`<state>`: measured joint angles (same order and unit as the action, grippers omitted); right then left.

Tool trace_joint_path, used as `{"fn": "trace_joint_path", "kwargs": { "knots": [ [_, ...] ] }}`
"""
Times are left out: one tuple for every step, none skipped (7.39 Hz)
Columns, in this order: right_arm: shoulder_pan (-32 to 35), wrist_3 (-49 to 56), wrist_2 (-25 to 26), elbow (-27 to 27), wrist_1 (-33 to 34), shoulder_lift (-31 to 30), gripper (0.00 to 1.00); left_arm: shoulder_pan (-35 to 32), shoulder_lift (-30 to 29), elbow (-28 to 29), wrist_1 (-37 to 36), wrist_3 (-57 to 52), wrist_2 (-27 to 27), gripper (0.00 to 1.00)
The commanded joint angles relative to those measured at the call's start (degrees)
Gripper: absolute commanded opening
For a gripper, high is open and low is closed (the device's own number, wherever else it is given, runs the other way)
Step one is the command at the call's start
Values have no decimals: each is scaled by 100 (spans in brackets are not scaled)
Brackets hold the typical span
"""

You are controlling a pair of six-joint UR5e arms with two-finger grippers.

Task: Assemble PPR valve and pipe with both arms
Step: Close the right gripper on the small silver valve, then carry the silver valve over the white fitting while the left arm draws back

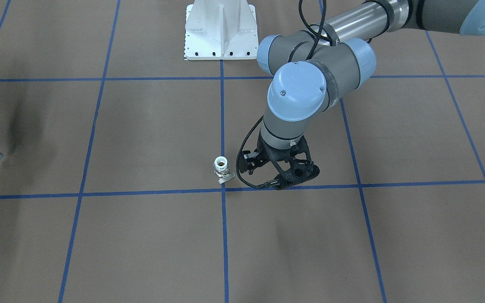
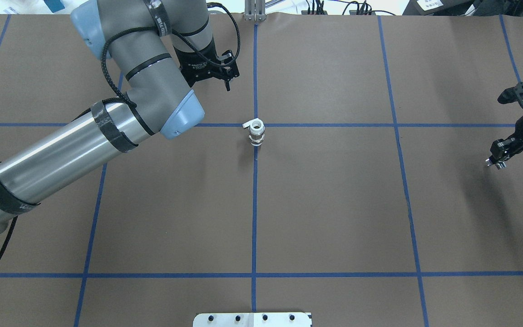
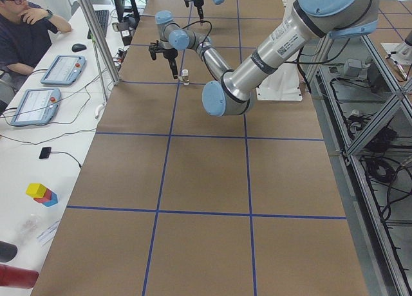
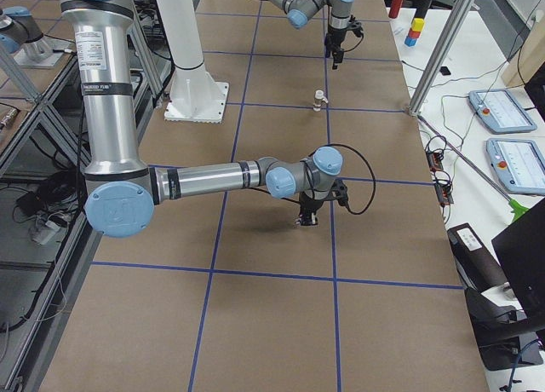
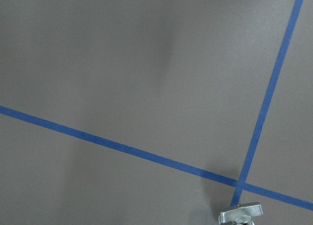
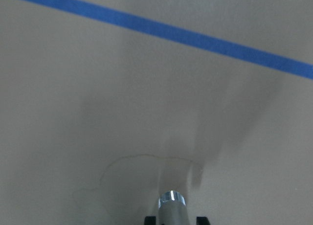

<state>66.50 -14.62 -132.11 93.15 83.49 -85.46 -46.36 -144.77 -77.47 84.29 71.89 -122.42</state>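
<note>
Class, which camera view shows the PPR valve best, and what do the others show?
Exterior front-facing: the PPR valve stands upright and unobstructed, its open top, band and lever tab clear. Overhead shows it nearly as well. Side views show it tiny; left wrist catches only its tab; right wrist nothing.

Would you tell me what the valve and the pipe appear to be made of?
Valve: white matte ends, seemingly plastic, with a darker middle band that may be metal. Pipe: probably chrome-finished metal, given its bright mirror-like sheen.
</note>
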Motion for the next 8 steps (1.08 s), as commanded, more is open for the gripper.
{"fn": "trace_joint_path", "kwargs": {
  "knots": [
    [345, -32, -43, 317, 1512, 998, 0, -152, 367, -345, 17, -35, 16, 100],
    [311, -110, -16, 257, 2243, 1710, 0, -467, 788, -678, -18, -1027, 7, 100],
    [172, -520, -34, 178, 2425, 2134, 0, -722, 1358, -1004, -1, -2064, 16, 100],
    [-125, -1421, -16, 186, 2392, 2391, 0, -916, 1816, -1303, 17, -2918, 25, 100],
    [-589, -2448, 19, 203, 2296, 2707, 0, -1101, 2308, -1610, 69, -3544, 7, 100],
    [-994, -3519, 36, 186, 1712, 2867, 0, -1190, 2547, -1805, 70, -3638, -1, 100],
    [-1381, -4331, 202, 169, 966, 2886, 0, -1191, 2628, -1885, 70, -3639, -2, 100],
    [-1672, -5122, 578, -58, 541, 3173, 0, -1191, 2664, -1877, 70, -3639, -2, 100]
  ]
}}
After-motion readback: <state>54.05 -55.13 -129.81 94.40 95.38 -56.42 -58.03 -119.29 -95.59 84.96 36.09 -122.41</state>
